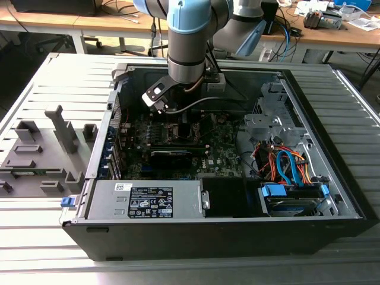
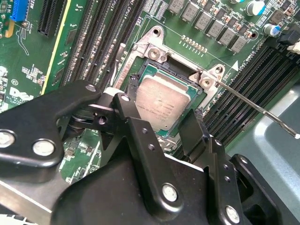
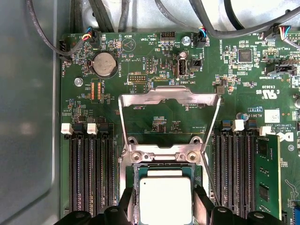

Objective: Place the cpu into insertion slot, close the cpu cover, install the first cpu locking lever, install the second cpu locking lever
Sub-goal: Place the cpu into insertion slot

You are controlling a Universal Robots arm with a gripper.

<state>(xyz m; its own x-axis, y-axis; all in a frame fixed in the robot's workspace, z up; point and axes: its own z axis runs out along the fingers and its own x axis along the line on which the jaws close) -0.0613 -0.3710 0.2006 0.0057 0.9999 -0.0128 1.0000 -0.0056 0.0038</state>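
Note:
The cpu (image 2: 164, 101), a square chip with a pale silver top, lies flat in the insertion slot (image 2: 165, 58) on the green motherboard, seen in both wrist views. My gripper (image 2: 164, 107) straddles it, with one black finger beside each of two opposite edges, but it is open just above the cpu (image 3: 165, 201). The cpu cover (image 3: 168, 95), a silvery frame with a large window, stands swung up from its hinge beyond the slot. A thin metal locking lever (image 2: 253, 104) sticks out beside the socket, unlatched. In the exterior view the arm (image 1: 189, 53) reaches down into the computer case.
Black memory slots (image 3: 91, 173) flank the socket, with a green memory stick (image 3: 268, 173) in one. Cables (image 3: 197, 14) run above the board. The case holds a power supply (image 1: 148, 199) and a drive bay with blue cables (image 1: 291, 172). Grey fixtures (image 1: 41, 154) sit on the exterior view's left.

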